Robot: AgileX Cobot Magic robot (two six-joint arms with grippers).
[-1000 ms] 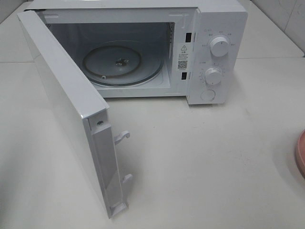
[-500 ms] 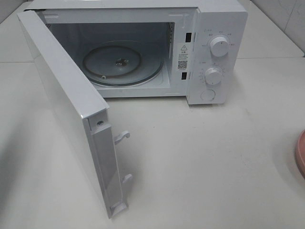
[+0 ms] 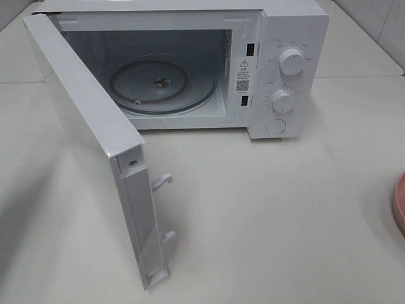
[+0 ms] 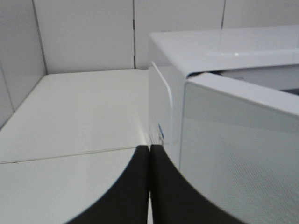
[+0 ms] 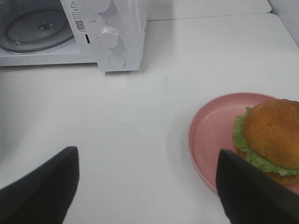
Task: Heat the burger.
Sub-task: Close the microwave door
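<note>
The burger [image 5: 271,135], with a golden-brown bun and green lettuce frill, sits on a pink plate [image 5: 212,135] in the right wrist view. Only the plate's edge [image 3: 400,206] shows at the right border of the high view. The white microwave [image 3: 278,69] stands at the back with its door [image 3: 95,145] swung wide open and an empty glass turntable [image 3: 161,85] inside. My right gripper [image 5: 147,186] is open and empty, to the side of the plate and short of it. My left gripper [image 4: 149,186] is shut and empty, beside the microwave's left side [image 4: 161,112].
The open door juts far out toward the front on the left side of the white table [image 3: 285,209]. Two knobs [image 3: 291,61] and a round button [image 3: 276,126] are on the microwave's right panel. Tiled walls [image 4: 84,32] close the back left corner.
</note>
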